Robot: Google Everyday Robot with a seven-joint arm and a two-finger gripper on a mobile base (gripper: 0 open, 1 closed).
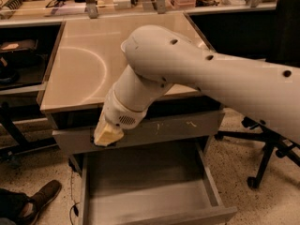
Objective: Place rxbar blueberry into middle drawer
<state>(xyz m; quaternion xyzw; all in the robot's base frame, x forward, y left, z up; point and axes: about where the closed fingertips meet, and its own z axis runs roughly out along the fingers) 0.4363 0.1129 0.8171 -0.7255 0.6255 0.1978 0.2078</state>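
The middle drawer (150, 198) is pulled out at the bottom of the view, a grey box with a bare flat floor. My gripper (108, 135) hangs high above the drawer's back left part, in front of the grey scratched drawer front (187, 125). Its pale yellow fingers (110, 131) are pressed together. A dark sliver at their left edge is the rxbar blueberry (93, 138); most of it is hidden by the fingers. My thick white arm crosses the view from the right.
The beige tabletop (89, 64) lies behind the gripper. An office chair base (265, 149) stands on the speckled floor at the right. A person's shoe (42, 196) is at the lower left. Cluttered desks run along the back.
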